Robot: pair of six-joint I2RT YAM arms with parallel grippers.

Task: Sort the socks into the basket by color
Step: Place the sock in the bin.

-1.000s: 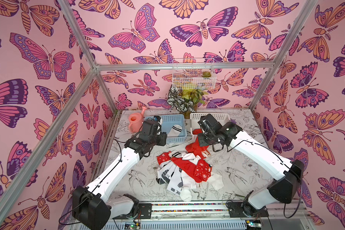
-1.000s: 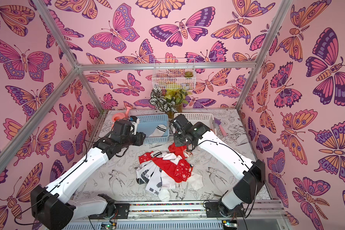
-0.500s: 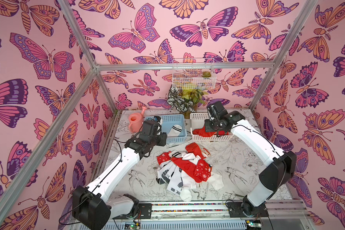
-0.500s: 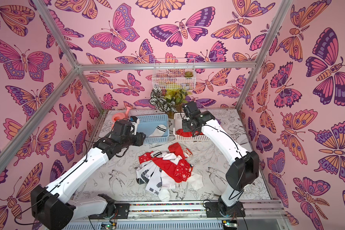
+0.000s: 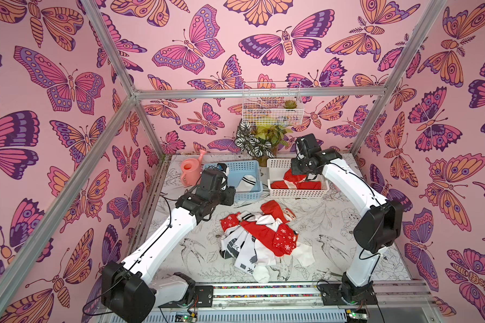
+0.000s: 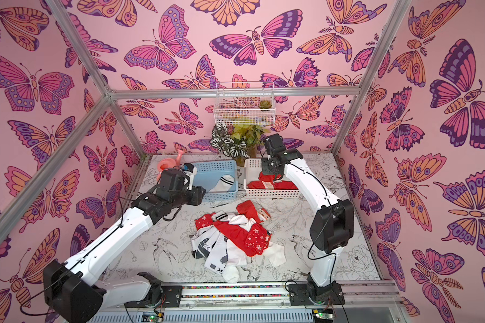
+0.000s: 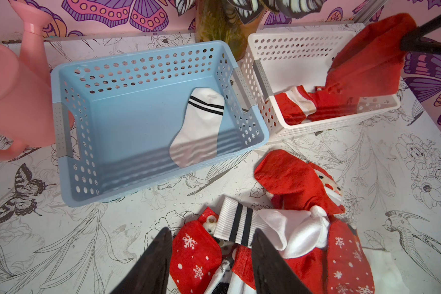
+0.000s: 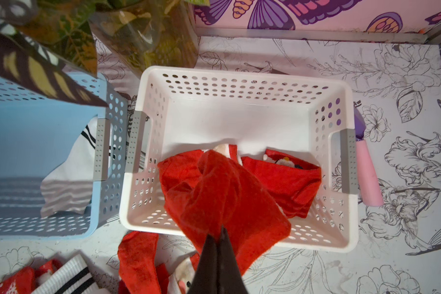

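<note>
Your right claw (image 8: pixel 218 235) is pressed together on a red sock (image 8: pixel 222 193). It pinches one end, so the rest hangs limp into the white basket (image 8: pixel 239 73), onto the red ones already there. The sock looks light and floppy. I'd judge it will crumple wherever you let go, so release over the middle, not the rim.

Your left claw (image 7: pixel 210 230) is spread and empty above the pile (image 5: pixel 259 240) on the bench (image 7: pixel 367 165). The striped cuff (image 7: pixel 236 224) right under it looks ribbed and thick, a good place to pinch. Expect neighbours to cling and drag. One white sock (image 7: pixel 201 122) lies in the blue basket (image 7: pixel 138 54).
</note>
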